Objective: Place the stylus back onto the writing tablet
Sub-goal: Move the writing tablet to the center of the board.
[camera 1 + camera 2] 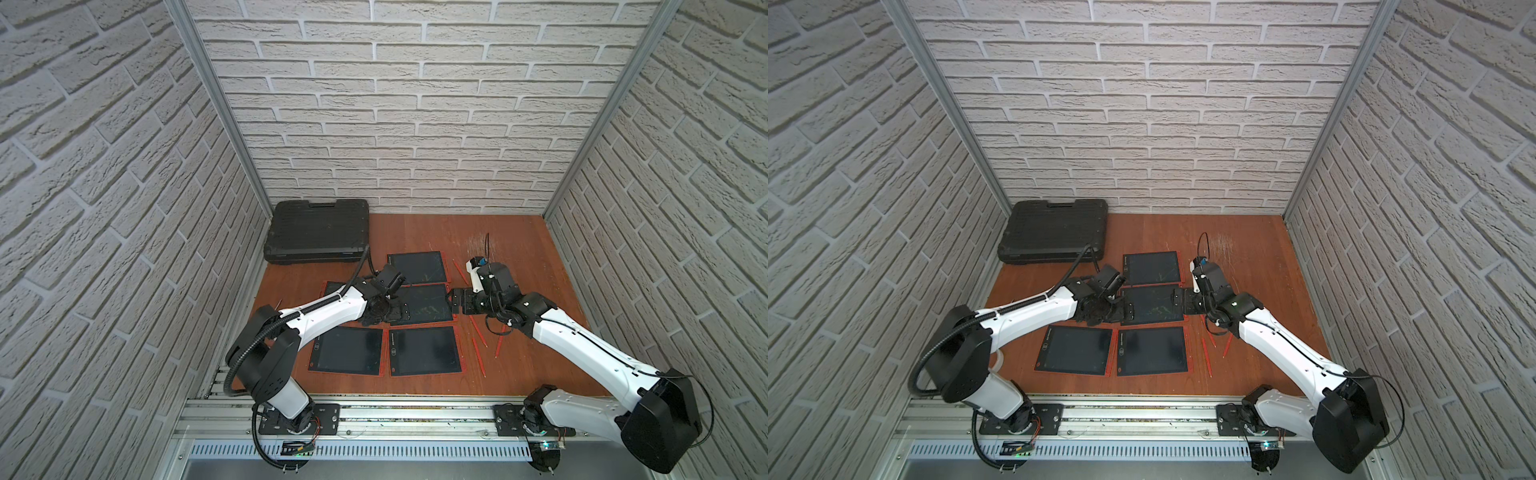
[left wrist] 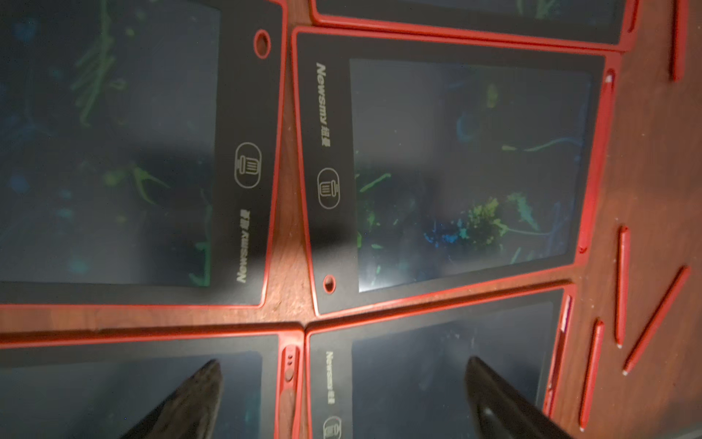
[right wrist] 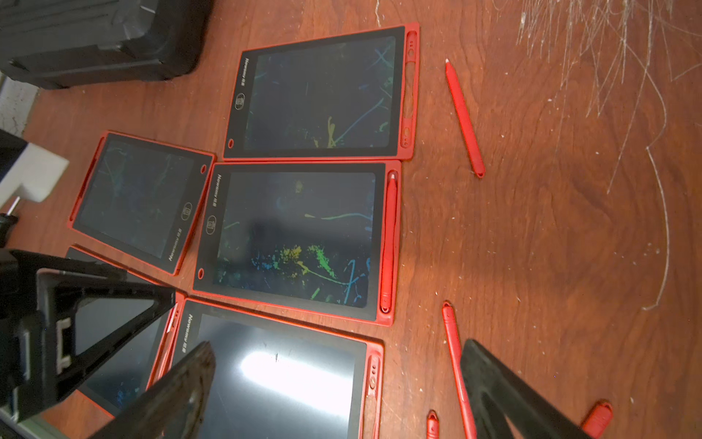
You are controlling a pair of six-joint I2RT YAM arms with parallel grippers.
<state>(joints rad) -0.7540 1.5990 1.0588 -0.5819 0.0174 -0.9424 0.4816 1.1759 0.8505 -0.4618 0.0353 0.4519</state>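
Several red-framed writing tablets lie on the wooden table. The middle tablet [image 1: 424, 303] [image 3: 296, 235] has a red stylus [image 3: 389, 243] [image 2: 598, 159] lying in the slot along its edge. My right gripper [image 1: 455, 301] [image 3: 338, 346] hovers open beside that edge with nothing between its fingers. A loose stylus [image 3: 456, 365] lies on the wood close to one finger. My left gripper [image 1: 399, 311] [image 2: 342, 365] stands open and empty at the tablet's opposite edge, over the seam between the two nearest tablets.
Several loose red styluses [image 1: 478, 357] lie on the wood right of the tablets, and one more [image 3: 464, 118] lies beside the far tablet [image 1: 417, 268]. A black case [image 1: 318, 230] sits in the back left corner. Brick walls close three sides.
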